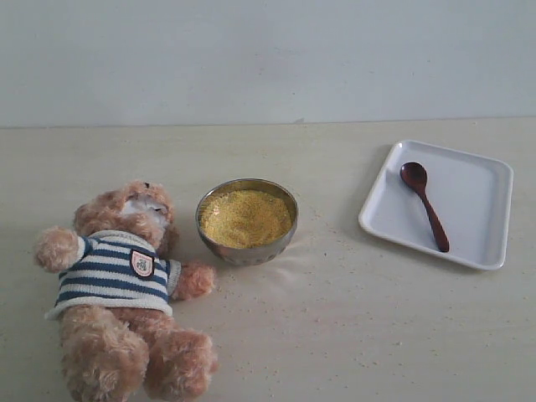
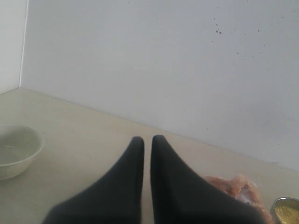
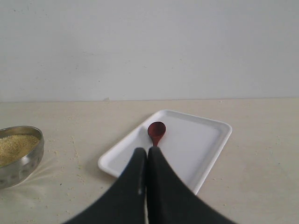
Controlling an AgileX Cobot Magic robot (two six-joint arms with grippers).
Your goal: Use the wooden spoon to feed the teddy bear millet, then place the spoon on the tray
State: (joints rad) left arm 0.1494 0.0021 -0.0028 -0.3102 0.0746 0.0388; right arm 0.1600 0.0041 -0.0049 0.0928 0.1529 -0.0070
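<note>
The teddy bear point(image 1: 117, 276) lies on its back at the left of the table, head toward the wall. Beside its head stands the metal bowl point(image 1: 285, 239) heaped with millet point(image 1: 246, 216). At the right, the wooden spoon point(image 1: 424, 203) lies on the white tray point(image 1: 477, 201). Neither gripper appears in the exterior view. My right gripper point(image 3: 148, 150) is shut and empty, with the spoon's bowl point(image 3: 156, 130) showing beyond its tips and the handle hidden behind them. My left gripper point(image 2: 147, 138) is shut and empty; the bear point(image 2: 233, 186) and the millet point(image 2: 287, 212) sit off to one side.
A white ceramic bowl point(image 2: 16, 151) stands on the table in the left wrist view, near a wall corner. Stray millet grains point(image 1: 335, 226) are scattered around the metal bowl. A pale wall point(image 1: 268, 59) runs along the back of the table.
</note>
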